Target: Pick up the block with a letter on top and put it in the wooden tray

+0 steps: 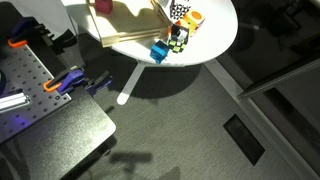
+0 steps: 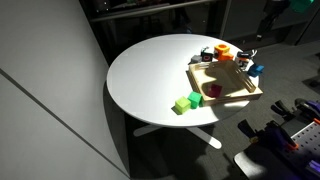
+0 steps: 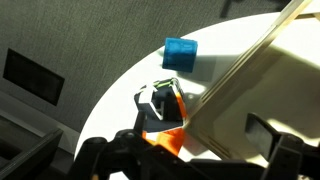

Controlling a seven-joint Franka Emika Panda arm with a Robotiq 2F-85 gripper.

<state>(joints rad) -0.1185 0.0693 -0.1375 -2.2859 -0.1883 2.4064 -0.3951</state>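
Claw (image 3: 190, 152) near dark, pale-marked block (image 3: 158, 103)

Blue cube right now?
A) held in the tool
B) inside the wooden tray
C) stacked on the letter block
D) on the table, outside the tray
D: in the wrist view the blue cube sits on the white table, outside the wooden tray and its rim.

The wooden tray (image 2: 235, 82) lies on the desk (image 2: 150, 70), close to its edge, with one small block (image 2: 213, 89) inside it. Just outside the tray's rim, the block with a letter on top (image 3: 165, 100) sits near the plain cube (image 3: 181, 53) without touching it, both by the desk's edge. Two more blocks (image 2: 185, 102) sit together beside another tray corner.
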